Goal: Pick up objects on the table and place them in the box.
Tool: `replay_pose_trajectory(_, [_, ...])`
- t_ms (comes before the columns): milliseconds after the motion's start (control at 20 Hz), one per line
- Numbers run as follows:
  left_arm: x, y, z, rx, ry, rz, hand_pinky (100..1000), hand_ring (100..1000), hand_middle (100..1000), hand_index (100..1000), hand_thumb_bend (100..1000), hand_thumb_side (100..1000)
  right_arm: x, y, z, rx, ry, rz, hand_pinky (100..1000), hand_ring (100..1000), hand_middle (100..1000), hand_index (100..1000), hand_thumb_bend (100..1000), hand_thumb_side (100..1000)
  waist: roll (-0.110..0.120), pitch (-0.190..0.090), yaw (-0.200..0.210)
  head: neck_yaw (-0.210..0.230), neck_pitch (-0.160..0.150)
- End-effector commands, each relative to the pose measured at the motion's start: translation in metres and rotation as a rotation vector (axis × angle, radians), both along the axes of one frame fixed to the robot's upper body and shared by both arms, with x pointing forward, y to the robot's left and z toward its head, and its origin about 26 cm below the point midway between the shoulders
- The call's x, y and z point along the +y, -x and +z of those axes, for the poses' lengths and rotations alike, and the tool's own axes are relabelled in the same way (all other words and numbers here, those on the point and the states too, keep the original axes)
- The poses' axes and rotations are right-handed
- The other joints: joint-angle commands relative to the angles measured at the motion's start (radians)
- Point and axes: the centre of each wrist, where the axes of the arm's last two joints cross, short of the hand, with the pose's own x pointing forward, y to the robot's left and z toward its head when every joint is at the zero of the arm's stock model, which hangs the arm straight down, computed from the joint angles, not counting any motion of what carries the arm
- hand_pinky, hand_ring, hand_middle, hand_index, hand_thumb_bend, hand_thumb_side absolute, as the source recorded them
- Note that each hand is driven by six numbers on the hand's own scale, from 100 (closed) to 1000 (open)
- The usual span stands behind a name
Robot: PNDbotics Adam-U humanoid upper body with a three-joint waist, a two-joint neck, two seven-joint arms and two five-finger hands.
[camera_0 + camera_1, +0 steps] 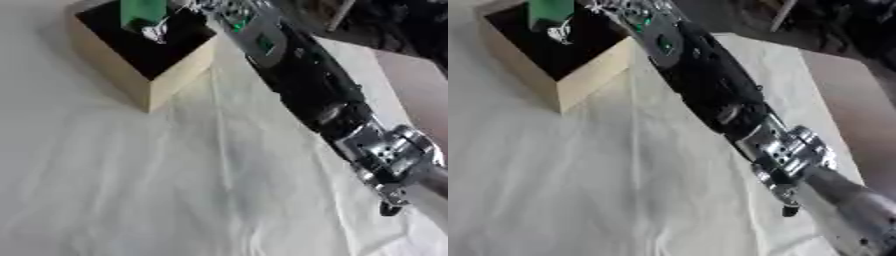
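A wooden box (179,75) with a dark inside stands at the upper left on the white cloth. A green object (143,11) sits over the box's opening, cut off by the top edge of the view. My right arm (306,85) reaches diagonally from the lower right up to the box. My right hand (219,11) is at the box's far side, and its silver fingers (157,33) curl against the green object's lower edge. Most of the hand is out of view at the top. My left hand does not show.
A white wrinkled cloth (131,180) covers the table. The table's right edge (385,75) runs diagonally at the upper right, with dark clutter beyond it.
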Motion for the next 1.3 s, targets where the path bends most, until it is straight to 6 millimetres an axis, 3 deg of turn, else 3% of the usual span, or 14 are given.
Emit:
replay_pose_trajectory(50, [-0.002, 0.002, 0.005, -0.019, 0.001, -0.012, 599, 576, 747, 753, 253, 704, -0.004, 0.000, 0.005, -0.027, 0.051, -0.030, 672, 615, 415, 627, 100, 100, 0.011, -0.018, 0.000, -0.002, -0.013])
replay_pose_trajectory(250, [-0.002, 0.002, 0.004, -0.013, 0.006, -0.014, 598, 574, 746, 751, 250, 706, -0.005, -0.003, 0.002, -0.040, 0.093, -0.060, 726, 697, 508, 707, 100, 101, 0.011, -0.015, -0.002, -0.003, -0.011])
replay_pose_trajectory(350, [-0.002, 0.002, 0.004, -0.012, 0.007, -0.014, 598, 574, 746, 751, 249, 706, -0.005, -0.003, 0.003, -0.045, 0.113, -0.067, 778, 777, 620, 787, 139, 224, 0.011, -0.015, -0.002, -0.004, -0.011])
replay_pose_trajectory(600, [-0.003, 0.002, 0.004, -0.008, 0.011, -0.017, 598, 574, 747, 751, 246, 707, -0.005, -0.003, 0.007, -0.028, 0.160, -0.074, 818, 841, 746, 871, 236, 342, 0.011, -0.015, -0.001, -0.010, -0.008])
replay_pose_trajectory(850, [-0.002, 0.003, 0.002, 0.000, 0.017, -0.011, 598, 573, 746, 750, 244, 708, -0.004, 0.000, 0.016, -0.039, 0.179, -0.056, 821, 844, 755, 880, 276, 367, 0.011, -0.020, -0.005, -0.010, -0.001])
replay_pose_trajectory(900, [-0.002, 0.003, 0.002, 0.002, 0.018, -0.010, 598, 574, 747, 750, 243, 708, -0.004, 0.001, 0.019, -0.049, 0.174, -0.052, 818, 838, 747, 876, 205, 421, 0.011, -0.021, -0.007, -0.009, 0.000])
replay_pose_trajectory(950, [-0.002, 0.003, 0.001, 0.004, 0.019, -0.010, 598, 574, 747, 750, 243, 709, -0.004, 0.003, 0.022, -0.062, 0.162, -0.049, 816, 834, 738, 873, 253, 348, 0.011, -0.024, -0.009, -0.008, 0.003])
replay_pose_trajectory(1150, [-0.001, 0.003, 0.000, 0.010, 0.018, -0.003, 599, 575, 747, 750, 245, 709, -0.004, 0.015, 0.039, -0.140, 0.046, -0.007, 805, 808, 685, 857, 134, 321, 0.011, -0.039, -0.016, 0.016, 0.020])
replay_pose_trajectory(1200, [-0.001, 0.003, 0.000, 0.011, 0.018, -0.001, 599, 575, 748, 750, 245, 709, -0.005, 0.019, 0.044, -0.159, 0.004, 0.005, 806, 805, 681, 857, 100, 446, 0.011, -0.043, -0.017, 0.022, 0.027])
replay_pose_trajectory(1250, [0.000, 0.003, 0.000, 0.012, 0.018, 0.001, 599, 576, 748, 750, 245, 709, -0.007, 0.024, 0.048, -0.176, -0.039, 0.016, 806, 803, 673, 856, 100, 325, 0.011, -0.048, -0.019, 0.027, 0.034])
replay_pose_trajectory(1300, [0.001, 0.003, 0.000, 0.012, 0.017, 0.004, 600, 576, 748, 750, 245, 708, -0.008, 0.028, 0.052, -0.189, -0.077, 0.029, 807, 802, 668, 855, 100, 335, 0.011, -0.051, -0.021, 0.032, 0.039])
